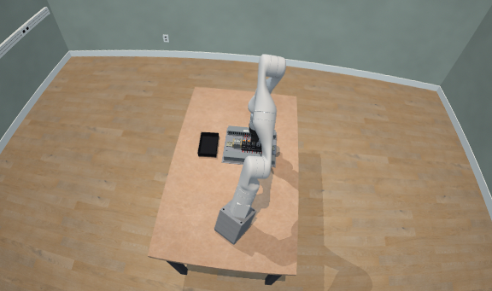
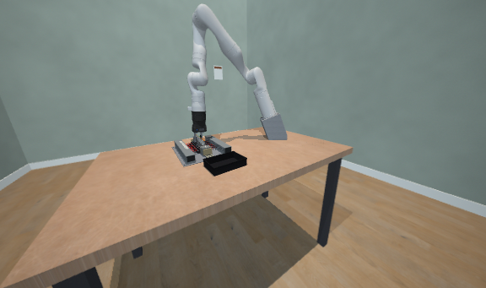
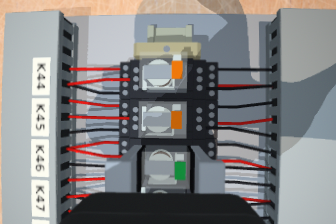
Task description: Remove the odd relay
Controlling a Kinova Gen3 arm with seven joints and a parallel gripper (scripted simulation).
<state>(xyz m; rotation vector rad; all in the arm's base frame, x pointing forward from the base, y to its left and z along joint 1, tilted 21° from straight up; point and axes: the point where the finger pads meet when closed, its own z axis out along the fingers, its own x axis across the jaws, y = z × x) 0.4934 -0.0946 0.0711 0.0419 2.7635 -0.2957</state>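
Observation:
The relay panel [image 1: 234,159] [image 2: 184,151] [image 3: 309,175] lies on the table, with no clear tilt visible. In the wrist view, two relays with orange buttons [image 3: 176,69] [image 3: 176,120] sit by labels K44 and K45. The relay with a green button [image 3: 158,172] is beside label K46. My gripper [image 2: 199,139] [image 3: 166,161] points down and is shut on this green-button relay, one finger on each side. Whether the relay has risen from its socket cannot be told. The gripper body hides the remaining relays. The black parts tray [image 1: 216,146] [image 2: 229,168] stands beside the panel, with nothing visible inside.
Grey wire ducts [image 3: 19,125] [image 3: 294,75] run along both sides of the relay row, with red and black wires between. A beige end block [image 3: 166,49] sits beyond the K44 relay. The tray is at the panel's left in the top view.

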